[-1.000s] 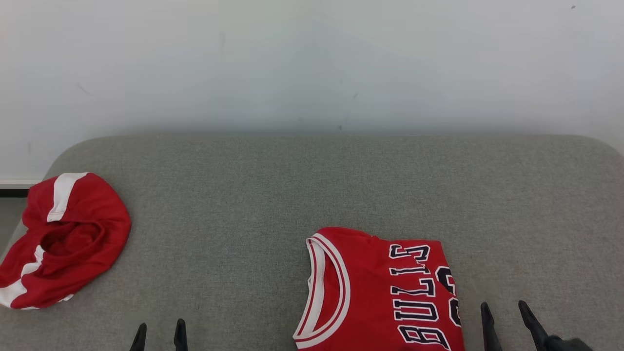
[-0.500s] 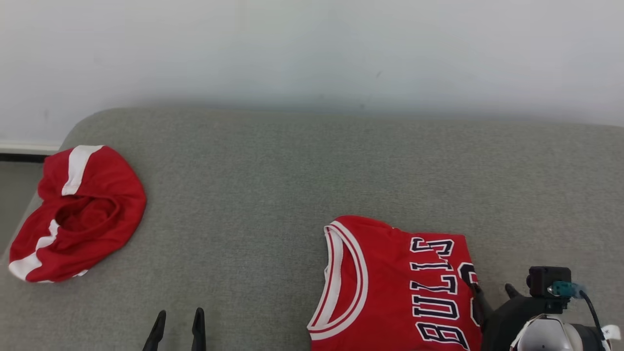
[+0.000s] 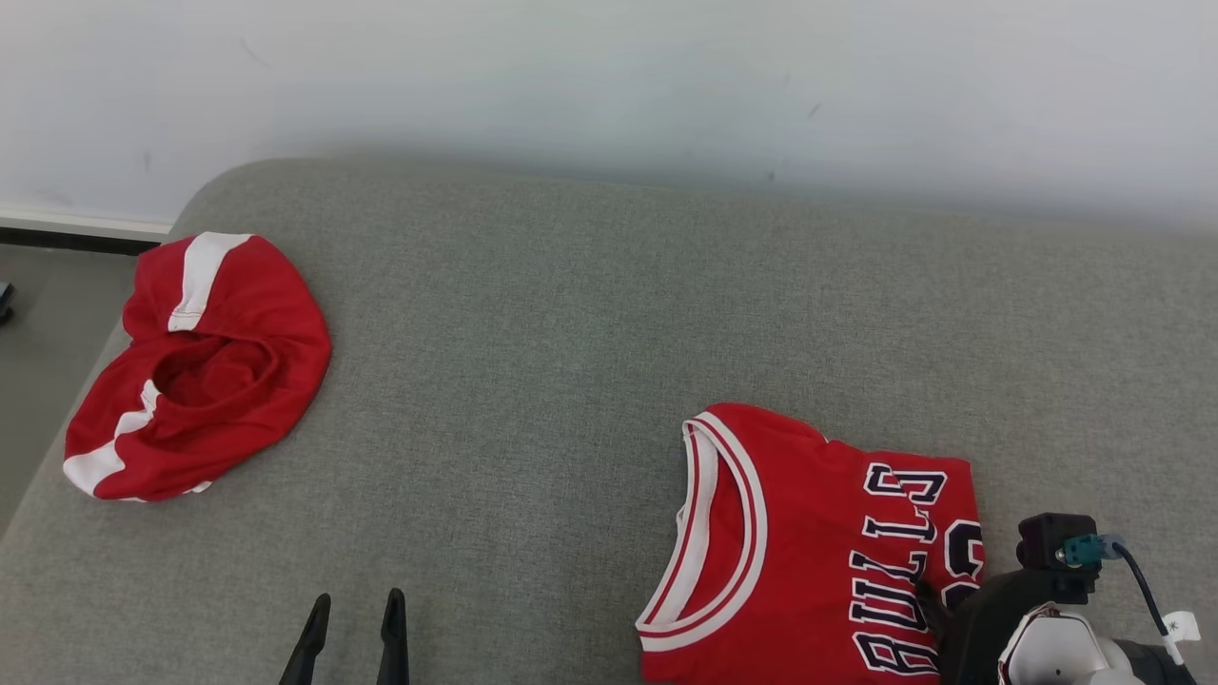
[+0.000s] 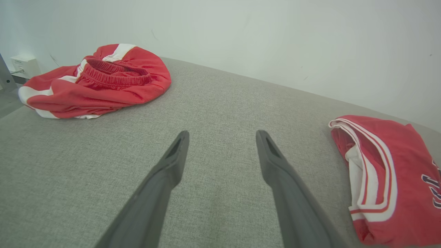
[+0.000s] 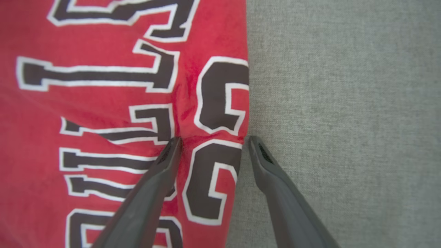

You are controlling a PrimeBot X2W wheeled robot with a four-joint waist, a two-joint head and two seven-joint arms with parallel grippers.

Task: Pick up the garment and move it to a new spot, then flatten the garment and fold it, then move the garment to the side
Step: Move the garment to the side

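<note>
Folded red basketball jersey, white-trimmed collar, black "BULLS" lettering: lies flat at the near right of the grey fabric cushion.
Right gripper: fingers spread, straddling the jersey's edge, one tip on the lettering, the other seemingly touching bare cushion.
Left gripper: fingers spread over bare cushion, holding nothing.
Crumpled red shorts with white stripes: far left, well apart.

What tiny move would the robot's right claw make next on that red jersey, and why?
Probably closing the right claw: its fingers stand apart astride the folded jersey's edge, one on the cloth, one on the grey cushion, so a pinch would grip it for moving aside.
</note>
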